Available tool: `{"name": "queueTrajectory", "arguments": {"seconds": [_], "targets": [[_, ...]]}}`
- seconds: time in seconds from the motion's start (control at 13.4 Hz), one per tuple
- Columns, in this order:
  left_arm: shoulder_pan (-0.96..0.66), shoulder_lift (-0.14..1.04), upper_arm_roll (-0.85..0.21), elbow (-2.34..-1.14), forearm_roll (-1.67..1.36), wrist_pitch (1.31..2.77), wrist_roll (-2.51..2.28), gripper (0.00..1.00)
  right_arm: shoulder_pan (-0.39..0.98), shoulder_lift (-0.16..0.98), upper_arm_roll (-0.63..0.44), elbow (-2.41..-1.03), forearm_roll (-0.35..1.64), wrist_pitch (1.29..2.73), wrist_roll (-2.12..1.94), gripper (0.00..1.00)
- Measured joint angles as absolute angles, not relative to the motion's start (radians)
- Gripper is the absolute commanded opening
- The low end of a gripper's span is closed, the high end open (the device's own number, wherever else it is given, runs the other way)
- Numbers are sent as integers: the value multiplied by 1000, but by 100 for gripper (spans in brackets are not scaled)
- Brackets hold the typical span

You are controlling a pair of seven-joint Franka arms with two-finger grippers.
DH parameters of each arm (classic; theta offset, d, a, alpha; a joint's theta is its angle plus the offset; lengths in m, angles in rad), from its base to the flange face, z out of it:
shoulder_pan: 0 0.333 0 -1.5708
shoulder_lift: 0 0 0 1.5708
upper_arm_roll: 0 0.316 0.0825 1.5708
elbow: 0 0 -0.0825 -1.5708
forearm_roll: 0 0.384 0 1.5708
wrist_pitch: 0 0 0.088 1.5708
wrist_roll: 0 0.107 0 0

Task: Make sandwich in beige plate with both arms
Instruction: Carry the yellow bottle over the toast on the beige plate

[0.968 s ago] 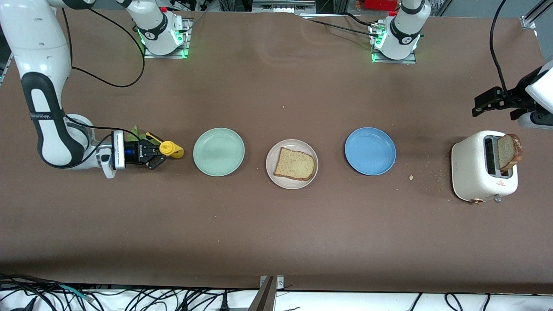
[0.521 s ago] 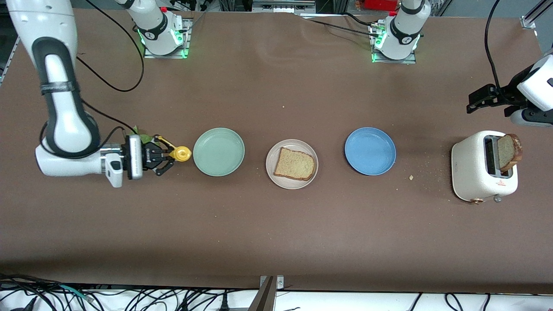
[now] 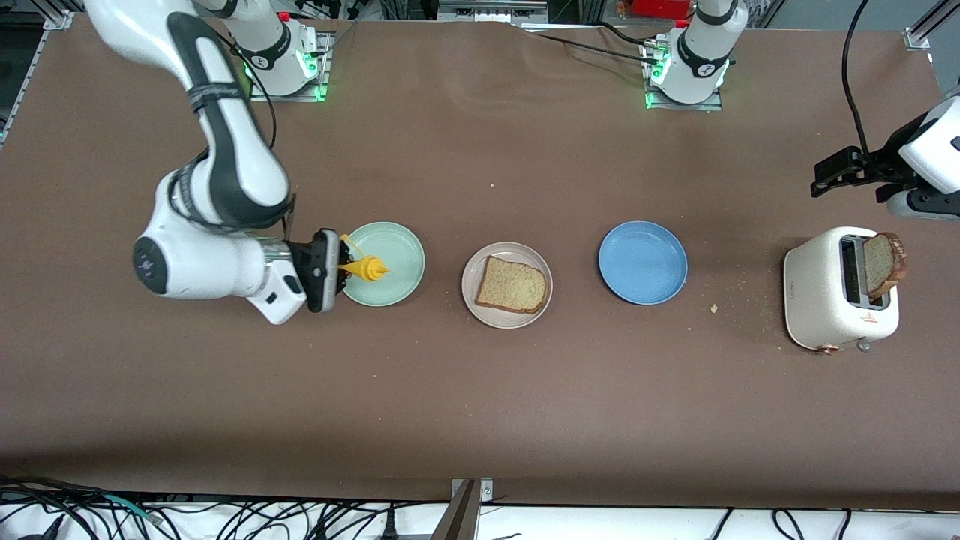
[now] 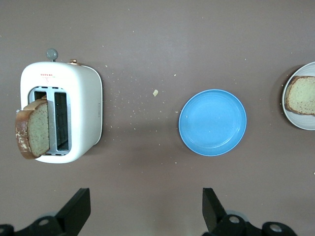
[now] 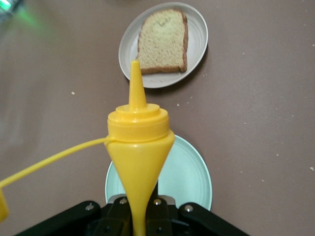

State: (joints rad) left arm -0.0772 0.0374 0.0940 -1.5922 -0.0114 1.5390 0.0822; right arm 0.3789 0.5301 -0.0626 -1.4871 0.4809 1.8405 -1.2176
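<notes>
Risk: right gripper [image 3: 341,268], clamped on the yellow squeeze bottle [image 3: 366,268], hangs over the mint plate [image 3: 390,244], nozzle aimed at the beige plate [image 3: 471,296]; squeezing early would put sauce on the wrong plate or the table [image 3: 480,405]. Left gripper [image 3: 825,176] waits open above the table's end by the toaster [image 3: 825,292]; the slice [image 3: 883,262] leans out and could tip when grabbed.

Count: three plates (mint, beige, blue [image 3: 643,262]), two bread slices (one [image 3: 512,285] on beige at mid-table), one bottle, one toaster. No lettuce visible.
</notes>
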Motion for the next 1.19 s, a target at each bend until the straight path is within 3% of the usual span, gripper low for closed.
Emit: {"name": "queueTrajectory", "arguments": {"seconds": [0.52,1.19], "targets": [[-77,37,92,-1592,-11,1539,82,100,640,531,-61,-1428,-6,1840,-682,0],[-77,38,90,-1592,-11,1540,82,100,891,604,-62,-1417,-557,1841,-453,0]]}}
